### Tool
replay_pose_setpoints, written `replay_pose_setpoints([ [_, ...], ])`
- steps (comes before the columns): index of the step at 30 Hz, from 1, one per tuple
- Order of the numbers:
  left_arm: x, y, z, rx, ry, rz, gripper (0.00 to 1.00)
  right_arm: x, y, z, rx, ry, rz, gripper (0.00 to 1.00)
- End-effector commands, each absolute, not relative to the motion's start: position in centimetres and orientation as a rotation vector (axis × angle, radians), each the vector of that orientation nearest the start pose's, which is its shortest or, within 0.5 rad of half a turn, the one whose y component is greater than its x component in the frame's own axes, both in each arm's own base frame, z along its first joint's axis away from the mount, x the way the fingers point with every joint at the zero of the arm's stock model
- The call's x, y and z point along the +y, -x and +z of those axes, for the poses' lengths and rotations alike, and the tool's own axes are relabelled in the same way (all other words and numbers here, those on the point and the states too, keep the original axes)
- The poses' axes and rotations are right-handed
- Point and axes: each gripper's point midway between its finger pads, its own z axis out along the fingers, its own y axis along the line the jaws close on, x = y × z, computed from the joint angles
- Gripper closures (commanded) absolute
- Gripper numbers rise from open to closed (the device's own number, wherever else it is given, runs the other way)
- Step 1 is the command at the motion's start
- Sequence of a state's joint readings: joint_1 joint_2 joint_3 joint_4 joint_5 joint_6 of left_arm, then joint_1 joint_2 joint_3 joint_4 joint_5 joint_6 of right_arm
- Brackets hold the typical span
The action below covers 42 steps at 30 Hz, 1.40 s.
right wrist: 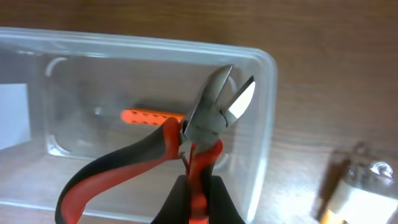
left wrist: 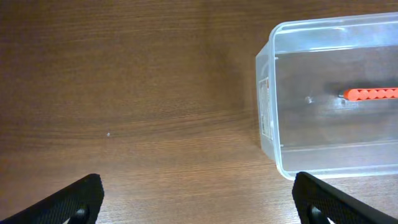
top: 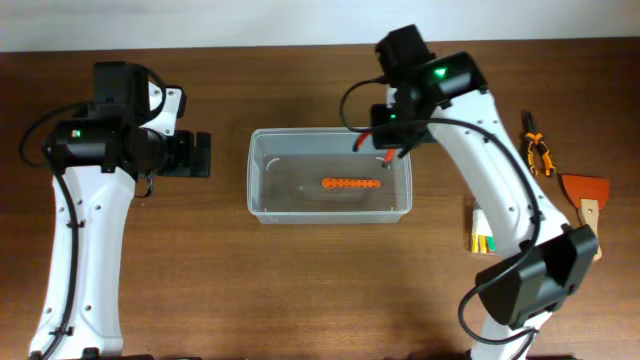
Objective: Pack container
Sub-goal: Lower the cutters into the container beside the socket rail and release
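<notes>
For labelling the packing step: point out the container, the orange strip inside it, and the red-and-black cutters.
container (top: 251,180), overhead view, left rim.
orange strip (top: 350,184), overhead view, its middle.
red-and-black cutters (right wrist: 207,122), right wrist view, head below the blades.

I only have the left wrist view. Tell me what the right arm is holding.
Observer: The right claw is shut on one handle of red-and-black cutters.
Operator: Say where they are relative to the tub.
Observer: They hang over the right end of the tub, tips above its inside. They don't look set down.
Operator: List what lies outside it.
Observer: To its right there are pliers, a scraper and a small case.
</notes>
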State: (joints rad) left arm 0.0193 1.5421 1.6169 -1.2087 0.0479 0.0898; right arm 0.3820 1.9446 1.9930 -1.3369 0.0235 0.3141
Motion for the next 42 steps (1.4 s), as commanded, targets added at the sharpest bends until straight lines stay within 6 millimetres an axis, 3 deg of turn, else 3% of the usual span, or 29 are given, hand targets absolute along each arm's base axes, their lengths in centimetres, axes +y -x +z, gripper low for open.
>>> replay_pose_setpoints([
  [1,0.0,-35.9,23.9,2.684,-0.107,-0.024,0.01,17.8,-39.5,17.6,2.903,0.139,0.117,0.96],
  [9,0.0,-35.9,23.9,2.684,-0.108,-0.024,0.01,19.4,-39.1,13.6,2.992,0.206,0.070,0.96],
  [17,0.0,-35.9,23.9,2.684,-0.107,-0.024,0.01,19.5,-39.2,11.7,3.031,0.202,0.046,0.96],
  [27,0.0,-35.9,23.9,2.684,-0.108,-0.024,0.01,19.4,-39.0,8.2,3.112,-0.173,0.001,0.96],
  [36,0.0,-35.9,23.9,2.684,-0.107,-0.024,0.01,19.9,-40.4,7.4,3.043,-0.393,0.053,0.96],
  [42,0.0,-35.9,23.9,2.684,-0.107,-0.024,0.01,19.8,-38.6,5.6,3.086,-0.574,0.039,0.96],
])
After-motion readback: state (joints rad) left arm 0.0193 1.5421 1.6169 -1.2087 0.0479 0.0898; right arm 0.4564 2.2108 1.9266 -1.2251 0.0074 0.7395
